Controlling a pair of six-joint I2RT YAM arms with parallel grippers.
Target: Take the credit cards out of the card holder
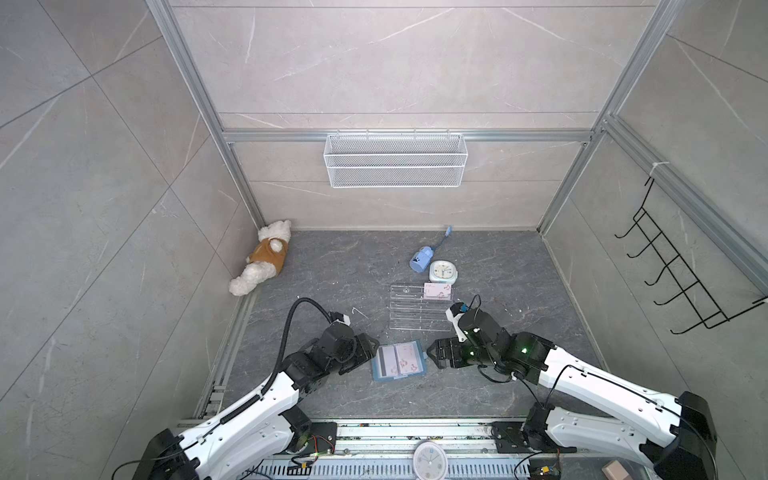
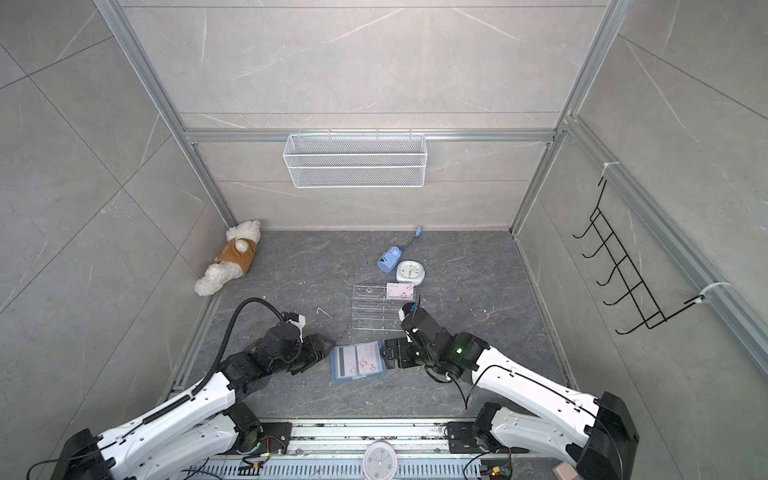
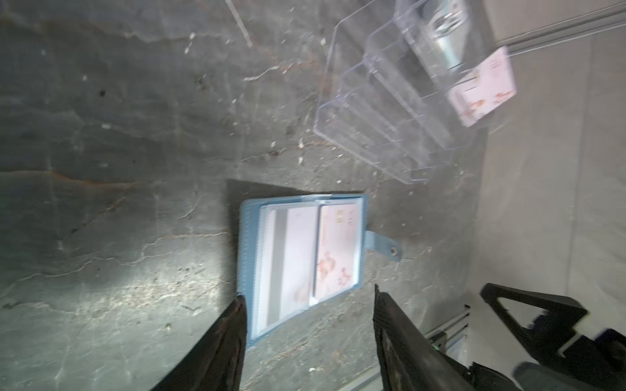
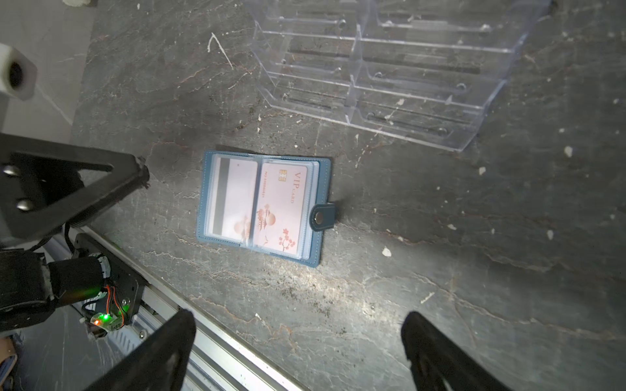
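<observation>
The dusty-blue card holder (image 1: 397,377) (image 2: 357,377) (image 4: 322,182) lies open and flat on the dark floor between my two grippers. Its clear sleeves hold credit cards: one shows a dark stripe (image 4: 233,199), the other a pink VIP face (image 4: 281,210) (image 3: 338,243). Another such card (image 1: 437,291) (image 3: 481,88) stands in the acrylic rack. My left gripper (image 1: 375,351) (image 3: 309,292) hangs open at the holder's left edge, with one fingertip (image 3: 241,304) over its corner. At the snap-tab side, the right gripper (image 1: 430,353) (image 4: 299,315) is wide open and holds nothing.
Just behind the holder stands a clear tiered acrylic rack (image 1: 419,309) (image 4: 389,67). Farther back are a small clock (image 1: 443,272) and a blue gadget with a cord (image 1: 420,258). A teddy bear (image 1: 264,262) lies in the left corner. A metal rail (image 1: 415,432) runs along the front.
</observation>
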